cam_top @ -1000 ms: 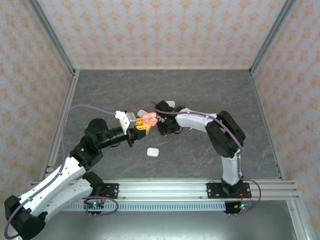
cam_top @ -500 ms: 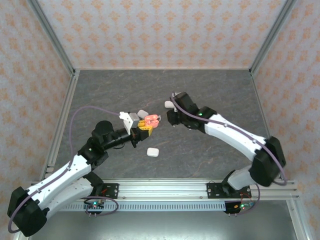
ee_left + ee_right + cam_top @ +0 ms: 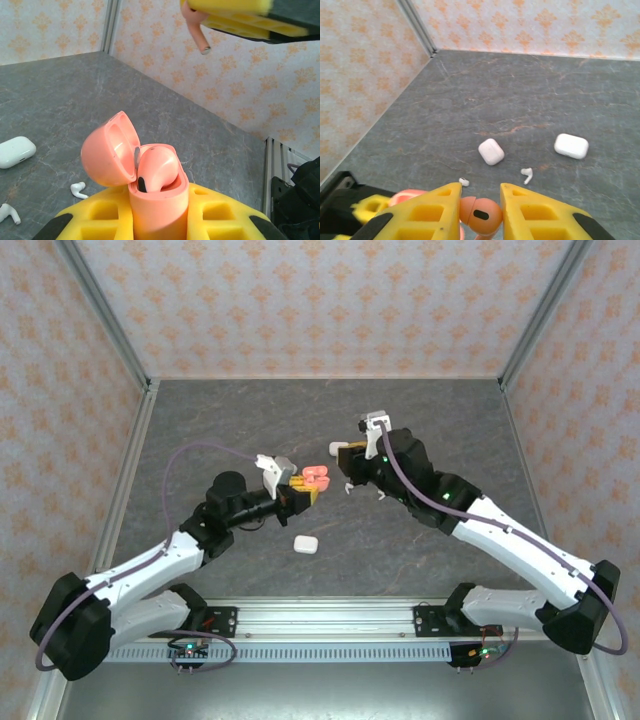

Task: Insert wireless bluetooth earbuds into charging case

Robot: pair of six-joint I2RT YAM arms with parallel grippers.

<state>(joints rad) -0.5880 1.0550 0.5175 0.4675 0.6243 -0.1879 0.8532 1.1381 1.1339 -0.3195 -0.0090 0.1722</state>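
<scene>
Left wrist view first: pink charging case [image 3: 159, 200] clamped upright between the yellow fingers of the left gripper [image 3: 299, 492], lid [image 3: 107, 150] flipped back to the left, one salmon-pink earbud [image 3: 156, 170] already sitting in its well. Up at the top of the same view, second pink earbud [image 3: 196, 30] pinched in the right gripper [image 3: 480, 196], stem hanging down and tilted a bit.

So, spatially: bud above the open mouth of the case and off to the right, long axis close to vertical, stem end leading. Looks like a matter of lining that stem up with the free well next to the seated bud, then dropping in along the stem's own axis. Can't actually make out the empty well from here, probably tucked behind the seated bud. Pretty clearly a job for the right arm, with the left just keeping the case steady.

From the top external view, both grippers close together mid-bench [image 3: 200, 420], apparently not touching.

Down on the bench: closed white cases [image 3: 491, 151], plus a few loose white earbuds [image 3: 527, 174], all well apart from the action.

Checked for brands or writing, nothing readable on case, buds or grippers.
</scene>
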